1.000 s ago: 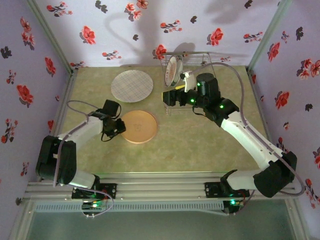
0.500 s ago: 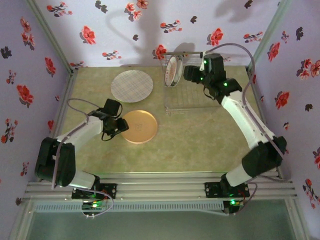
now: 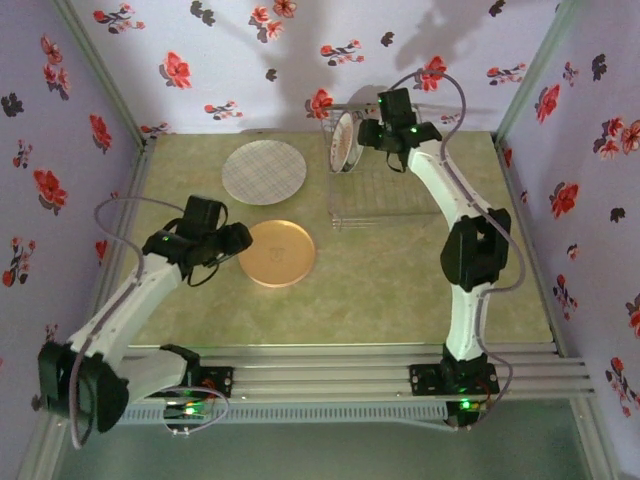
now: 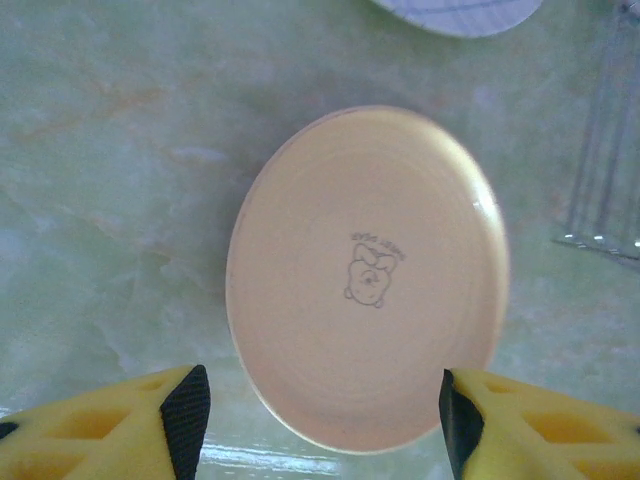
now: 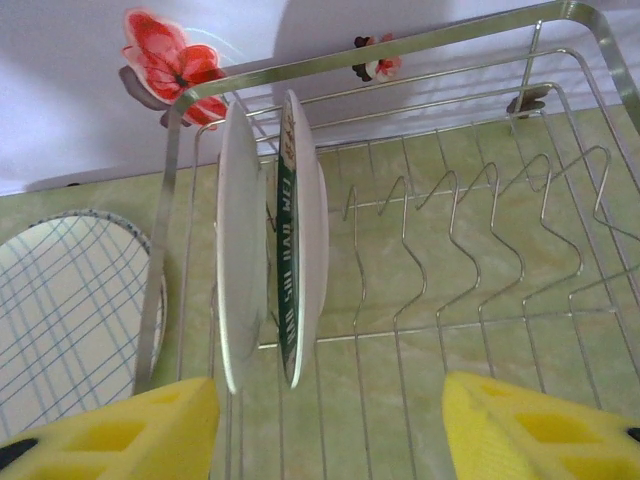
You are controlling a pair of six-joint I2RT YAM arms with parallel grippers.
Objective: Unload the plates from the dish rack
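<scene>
From above, we see the table (image 3: 400,290) lying open across its near half and right side, hemmed by flowered walls (image 3: 200,60) at the back and both flanks. The dish rack (image 3: 385,190) sits at the back, right of centre, with two plates (image 3: 346,140) on edge at its left end. The right gripper (image 3: 366,135) hangs just beside them. The checked plate (image 3: 264,172) lies flat left of the rack, and the orange plate (image 3: 278,253) nearer us, apart from it. The left gripper (image 3: 240,240) is at the orange plate's left rim.

At the left wrist, we find the left gripper (image 4: 322,405) spread wide and holding nothing. The orange plate (image 4: 367,275) lies flat ahead, its near rim between the fingertips, with bare table around it. At its centre is a small cartoon face under lettering too tiny to read.

At the right wrist, the right gripper (image 5: 330,420) is also spread wide and empty. The two plates (image 5: 240,260) stand upright ahead, nearer its left finger. Open wire slots of the dish rack (image 5: 470,260) run off to the right.
</scene>
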